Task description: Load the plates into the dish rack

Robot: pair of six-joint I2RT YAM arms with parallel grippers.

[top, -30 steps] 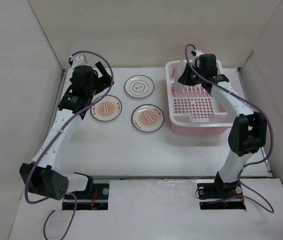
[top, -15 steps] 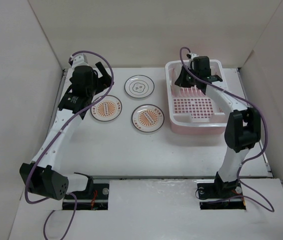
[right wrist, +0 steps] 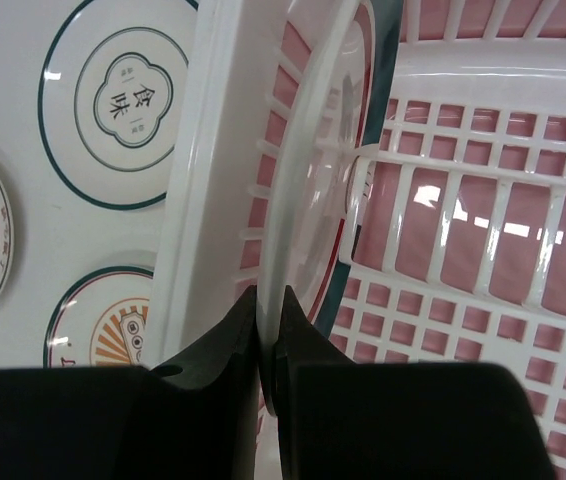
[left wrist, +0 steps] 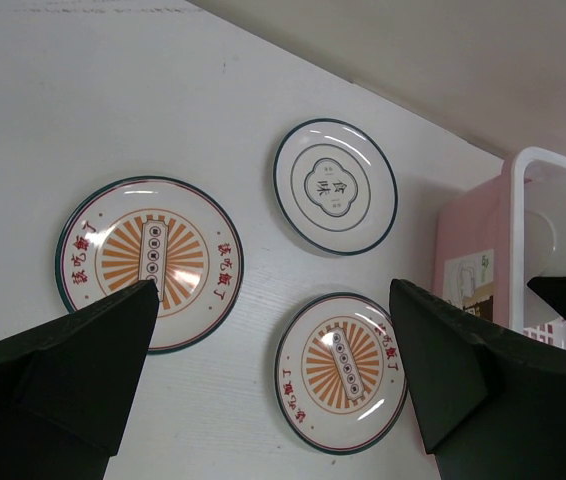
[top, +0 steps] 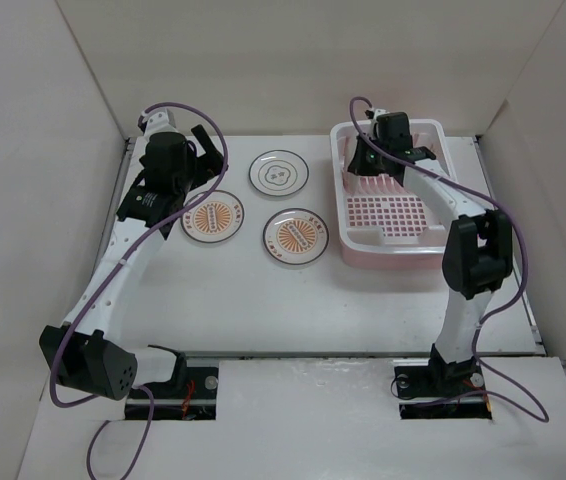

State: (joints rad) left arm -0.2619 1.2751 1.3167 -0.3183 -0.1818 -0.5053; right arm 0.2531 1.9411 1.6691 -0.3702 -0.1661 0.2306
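- The table (top: pixel 223 290) carries everything: the dish rack (top: pixel 395 256) sits toward its far right corner, and three plates lie flat to the left of it, nearer the far edge than the near one
- Inside the dish rack, close to its left wall, a fourth plate (right wrist: pixel 308 150) stands on edge, almost upright
- The right claw (right wrist: pixel 268 335) is pinching this plate by the rim, with the fingers pressed on both faces
- The claw hides the plate's lower edge, so I cannot tell whether it already rests on the grid floor
- The step in hand looks like seating this plate: lower it straight until the bottom edge sits in a slot between the pegs, keep it upright, and spread the fingers only once the pegs or the wall bear it
- Letting go too soon could let it tip over or slide flat
- The left claw (left wrist: pixel 271 300) is spread wide and holds nothing, hovering over the far left part of the table
- Below it lie one orange plate (top: pixel 211 217), the plain plate (top: pixel 280 174) and a second orange plate (top: pixel 295 236) just beside the rack; each will likely need lifting by the rim
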